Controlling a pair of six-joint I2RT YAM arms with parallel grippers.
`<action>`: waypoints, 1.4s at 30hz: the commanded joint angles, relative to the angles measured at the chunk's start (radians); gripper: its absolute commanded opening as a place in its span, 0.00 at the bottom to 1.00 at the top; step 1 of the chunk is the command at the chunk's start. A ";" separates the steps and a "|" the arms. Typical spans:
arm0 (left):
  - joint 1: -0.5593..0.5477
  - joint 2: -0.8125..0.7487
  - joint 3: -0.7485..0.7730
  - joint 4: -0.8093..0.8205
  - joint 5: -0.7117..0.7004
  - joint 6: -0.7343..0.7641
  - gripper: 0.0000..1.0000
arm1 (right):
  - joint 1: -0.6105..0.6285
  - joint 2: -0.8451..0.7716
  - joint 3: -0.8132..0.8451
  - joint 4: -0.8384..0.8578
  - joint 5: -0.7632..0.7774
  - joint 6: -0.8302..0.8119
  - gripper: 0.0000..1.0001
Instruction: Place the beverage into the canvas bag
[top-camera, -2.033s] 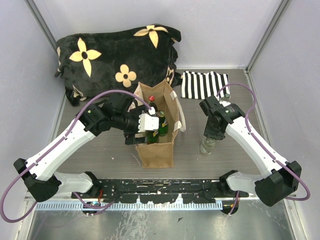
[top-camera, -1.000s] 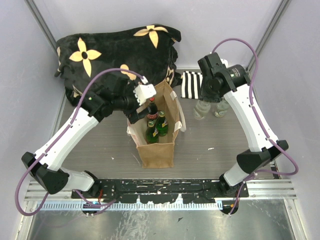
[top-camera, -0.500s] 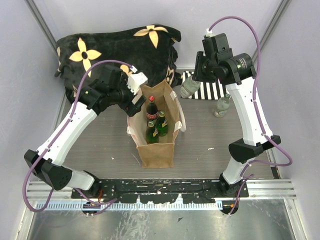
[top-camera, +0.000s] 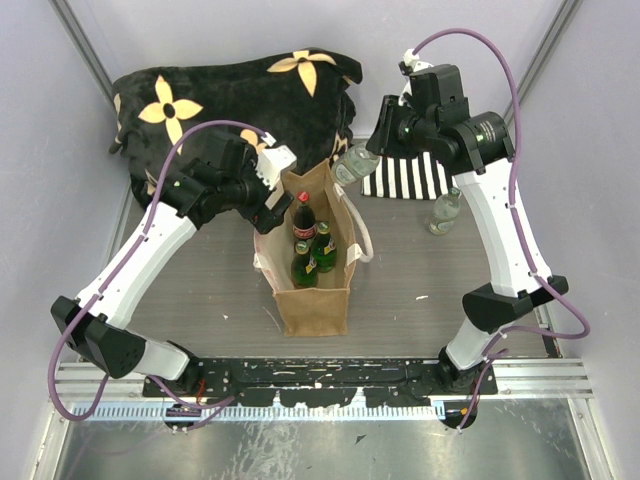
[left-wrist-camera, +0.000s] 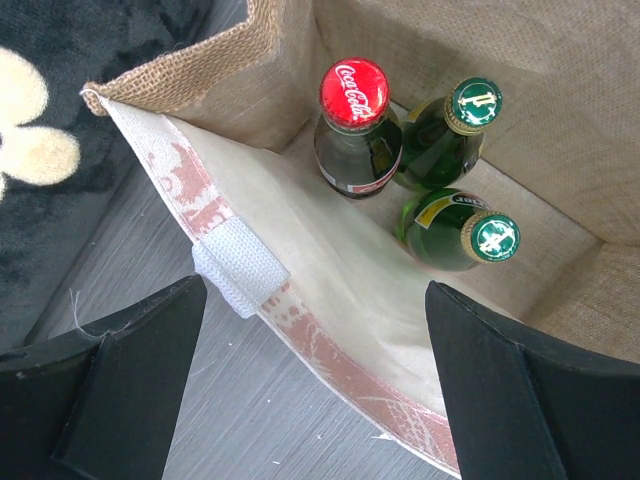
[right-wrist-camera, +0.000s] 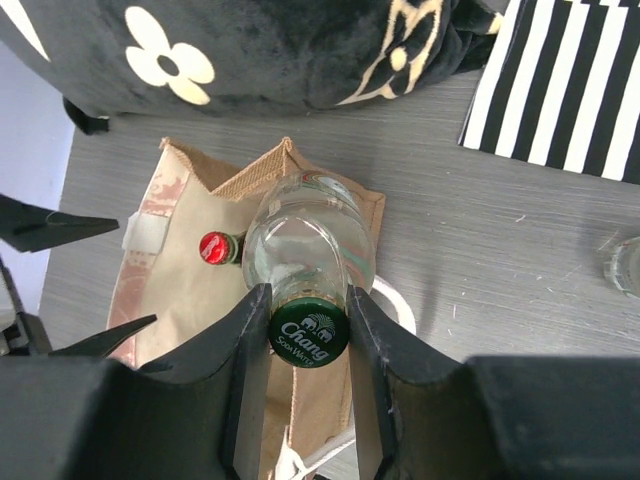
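Right tool (right-wrist-camera: 308, 335) clamping clear bottle (right-wrist-camera: 305, 245) neck, hovering above canvas bag (top-camera: 313, 300) far rim; left tool (left-wrist-camera: 315, 295) gaping beside side wall. Next: lowering into free gap.

three bottles (top-camera: 305, 228) in canvas bag (top-camera: 312, 305); blanket (top-camera: 240, 95) behind; striped cloth (top-camera: 410, 178) right.

A grey wood-grain tabletop (top-camera: 220, 300) is enclosed on 3 sides by pale lavender wall panels (top-camera: 200, 25); a black metal rail (top-camera: 330, 372) is mounted along its near edge.
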 joint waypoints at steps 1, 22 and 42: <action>-0.001 0.004 -0.011 0.012 0.041 0.033 0.98 | 0.018 -0.123 0.014 0.229 -0.084 0.019 0.01; -0.050 -0.010 -0.047 -0.020 0.043 0.135 0.98 | 0.136 -0.136 -0.048 0.156 -0.093 -0.037 0.01; -0.142 -0.253 -0.208 -0.144 0.266 0.346 0.98 | 0.312 -0.187 -0.227 0.075 0.039 -0.025 0.01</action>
